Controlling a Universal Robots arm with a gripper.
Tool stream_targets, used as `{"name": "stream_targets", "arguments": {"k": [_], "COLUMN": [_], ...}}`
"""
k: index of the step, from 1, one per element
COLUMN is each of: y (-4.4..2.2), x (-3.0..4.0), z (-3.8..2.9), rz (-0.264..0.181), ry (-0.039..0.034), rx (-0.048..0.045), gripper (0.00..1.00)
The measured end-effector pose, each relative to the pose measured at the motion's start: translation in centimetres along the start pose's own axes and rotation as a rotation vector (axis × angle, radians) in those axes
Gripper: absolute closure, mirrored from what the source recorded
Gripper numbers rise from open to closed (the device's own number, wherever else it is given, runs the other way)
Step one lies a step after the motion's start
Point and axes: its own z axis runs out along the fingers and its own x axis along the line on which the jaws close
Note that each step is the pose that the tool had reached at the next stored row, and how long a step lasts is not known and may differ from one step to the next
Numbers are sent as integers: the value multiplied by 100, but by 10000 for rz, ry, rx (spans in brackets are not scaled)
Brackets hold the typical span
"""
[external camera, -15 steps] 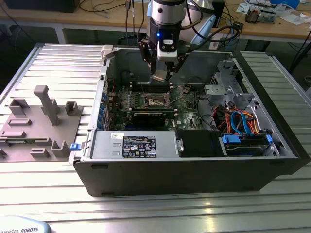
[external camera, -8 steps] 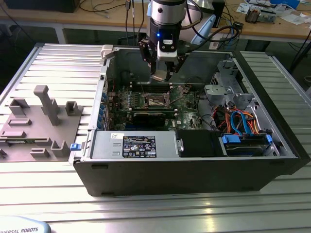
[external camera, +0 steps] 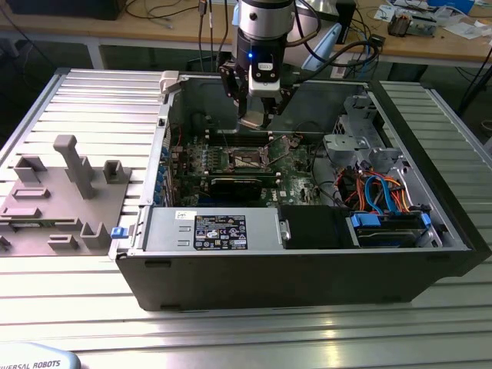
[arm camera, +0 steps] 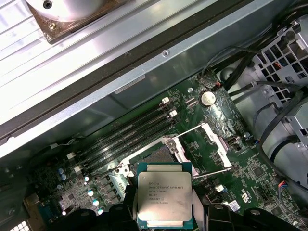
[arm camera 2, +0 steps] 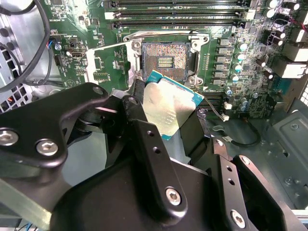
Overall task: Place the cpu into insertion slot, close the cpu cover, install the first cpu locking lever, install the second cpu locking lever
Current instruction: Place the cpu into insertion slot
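Observation:
My gripper [external camera: 257, 115] hangs inside the open computer case, shut on the cpu [external camera: 252, 121]. In both wrist views the cpu [arm camera 2: 168, 108] [arm camera: 165, 199] is a small silver-topped square chip with a green edge, pinched between black fingers [arm camera 2: 139, 103]. It is held above the motherboard, apart from the insertion slot [arm camera 2: 166, 60] [external camera: 244, 159], whose dark pin field lies bare. The cpu cover [arm camera 2: 108, 60] [arm camera: 211, 142] is flipped open beside the slot. A thin wire locking lever [arm camera: 211, 172] stands raised near it.
Long black memory slots [arm camera 2: 178, 19] run beside the socket. A power supply [external camera: 223, 231] sits along the case's front wall, and a drive bay with blue and orange cables [external camera: 384, 200] is at the exterior view's right. A grey fixture [external camera: 61, 192] lies outside the case on the left.

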Motion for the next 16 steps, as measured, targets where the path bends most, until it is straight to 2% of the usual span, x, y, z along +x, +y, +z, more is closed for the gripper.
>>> {"name": "stream_targets", "arguments": {"k": [16], "y": [0], "x": [0], "z": [2], "rz": [80], "ry": [-5], "rx": [-1], "gripper": [46]}}
